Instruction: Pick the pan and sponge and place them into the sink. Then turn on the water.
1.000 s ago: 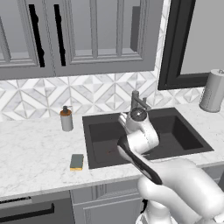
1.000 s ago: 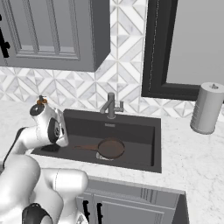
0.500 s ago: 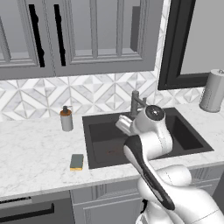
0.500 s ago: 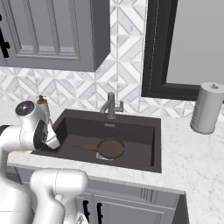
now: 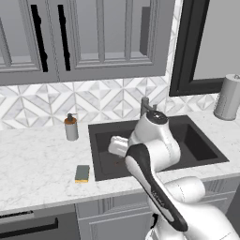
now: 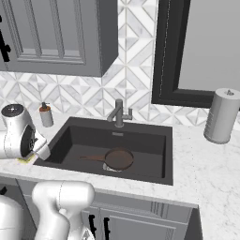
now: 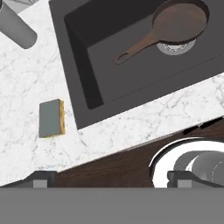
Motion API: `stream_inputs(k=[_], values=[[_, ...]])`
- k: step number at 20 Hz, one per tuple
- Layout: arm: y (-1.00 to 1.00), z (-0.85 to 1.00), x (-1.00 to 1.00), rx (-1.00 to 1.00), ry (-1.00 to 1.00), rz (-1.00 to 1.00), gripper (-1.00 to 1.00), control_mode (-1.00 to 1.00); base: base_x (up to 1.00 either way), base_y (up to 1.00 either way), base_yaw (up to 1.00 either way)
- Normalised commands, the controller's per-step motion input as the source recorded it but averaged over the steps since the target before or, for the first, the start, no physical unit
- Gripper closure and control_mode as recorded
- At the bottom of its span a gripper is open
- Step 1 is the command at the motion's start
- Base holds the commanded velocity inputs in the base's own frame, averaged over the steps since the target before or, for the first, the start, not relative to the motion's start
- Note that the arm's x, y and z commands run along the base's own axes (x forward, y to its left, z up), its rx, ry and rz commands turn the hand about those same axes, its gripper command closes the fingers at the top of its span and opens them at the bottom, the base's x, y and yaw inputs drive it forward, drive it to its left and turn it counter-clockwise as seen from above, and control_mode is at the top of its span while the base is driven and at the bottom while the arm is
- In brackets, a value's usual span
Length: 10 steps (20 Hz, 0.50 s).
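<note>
A dark brown pan lies in the charcoal sink, over the drain, handle pointing left. The yellow sponge rests on the marble tabletop just left of the sink. The robot's jaws stand wide apart, holding nothing.

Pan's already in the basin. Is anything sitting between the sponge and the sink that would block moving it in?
Nothing visible does. The sponge lies alone on the white counter beside the sink, with bare marble between them. The soap bottle stands further back by the wall, off that path.
</note>
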Motion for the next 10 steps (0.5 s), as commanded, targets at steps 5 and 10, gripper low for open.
stream_inputs(k=[5,10], values=[[0.43,-0.03,-0.04,-0.13,0.04,0.12,-1.0,-1.0,0.0,0.0,0.0],[0.3,-0.21,0.01,-0.08,-0.01,0.02,-1.0,-1.0,0.0,0.0,0.0]])
